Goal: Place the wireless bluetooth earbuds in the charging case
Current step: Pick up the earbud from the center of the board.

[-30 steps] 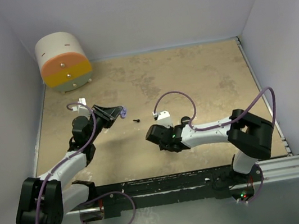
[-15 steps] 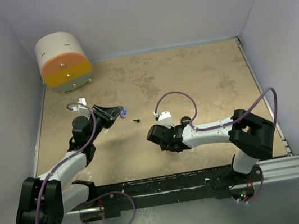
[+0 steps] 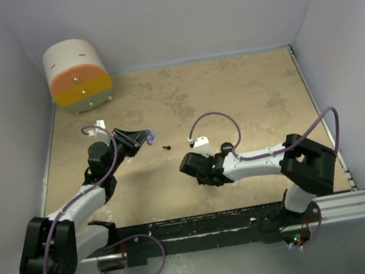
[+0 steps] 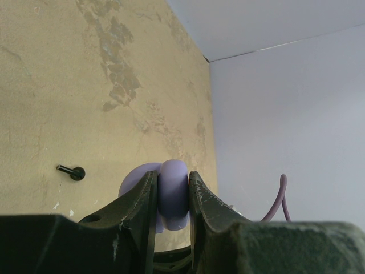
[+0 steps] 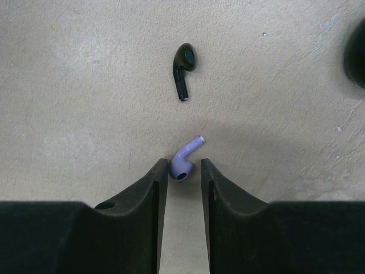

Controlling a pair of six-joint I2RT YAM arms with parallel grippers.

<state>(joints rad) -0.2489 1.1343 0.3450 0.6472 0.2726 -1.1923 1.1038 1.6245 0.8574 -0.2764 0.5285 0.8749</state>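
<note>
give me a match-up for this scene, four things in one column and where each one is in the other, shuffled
1 lavender piece
2 lavender earbud
3 black earbud
4 round drawer box

a lying on the table beyond the right jaws
b at the far left corner of the table
c clamped between the left jaws
d on the table between the open right jaws

Pairs: 1-c, 2-d, 3-a, 4-b

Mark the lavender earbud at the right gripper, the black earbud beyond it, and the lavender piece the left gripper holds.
lavender earbud (image 5: pixel 182 166): right wrist view, on its rounded head.
black earbud (image 5: pixel 184 58): right wrist view, on its head.
lavender piece (image 4: pixel 173 193): left wrist view, on its rounded front.
</note>
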